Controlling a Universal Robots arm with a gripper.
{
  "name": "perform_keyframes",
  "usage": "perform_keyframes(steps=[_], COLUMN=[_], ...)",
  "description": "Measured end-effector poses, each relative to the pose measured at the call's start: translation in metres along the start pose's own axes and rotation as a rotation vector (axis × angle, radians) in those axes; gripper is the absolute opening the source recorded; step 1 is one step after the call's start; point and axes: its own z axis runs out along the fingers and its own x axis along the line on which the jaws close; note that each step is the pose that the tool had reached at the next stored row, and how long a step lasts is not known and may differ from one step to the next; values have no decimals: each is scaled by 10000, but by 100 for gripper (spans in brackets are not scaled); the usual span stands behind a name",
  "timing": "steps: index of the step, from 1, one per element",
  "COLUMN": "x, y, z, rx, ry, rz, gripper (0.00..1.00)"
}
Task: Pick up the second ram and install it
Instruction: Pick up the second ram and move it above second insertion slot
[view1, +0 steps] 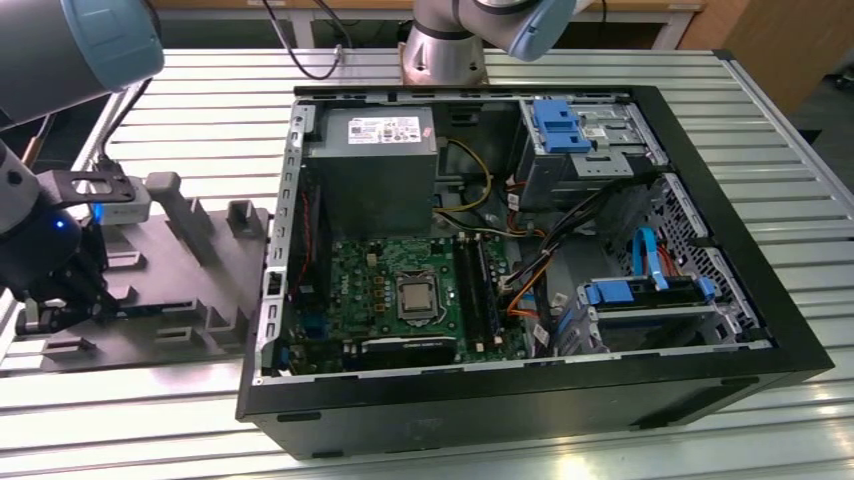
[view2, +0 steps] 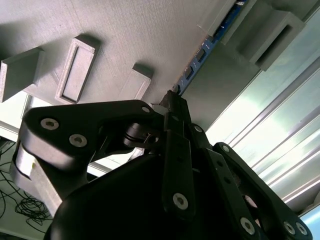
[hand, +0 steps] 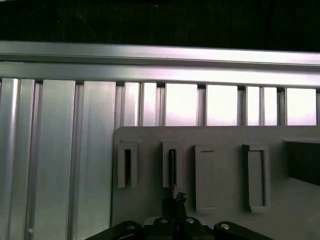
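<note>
The second ram (view2: 207, 47) is a thin dark board with a blue edge, standing on edge in a slot of the grey holder tray (view2: 125, 35). In the first wrist view the ram (hand: 172, 167) shows edge-on in a narrow slot. My gripper (view2: 172, 99) is at one end of it, its black fingers (hand: 176, 200) drawn together on the board. In the exterior view the gripper (view1: 40, 308) hangs low over the near left part of the grey tray (view1: 174, 290), at the exterior view's left. The green motherboard (view1: 387, 285) with its long black slots (view1: 475, 288) lies inside the open computer case.
The black computer case (view1: 534, 400) lies on its side on the slatted metal table (view1: 787, 200), with cables, a power supply (view1: 371, 165) and blue drive brackets (view1: 561, 125) inside. The grey tray carries raised blocks and several slot holders (hand: 255, 175). Another robot's base (view1: 447, 50) stands behind the case.
</note>
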Motion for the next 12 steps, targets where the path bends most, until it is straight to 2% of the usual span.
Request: perform_keyframes(steps=[12], x=[-3], y=[4], z=[-96], rx=[3], ry=[-2], rz=[0], gripper=[12])
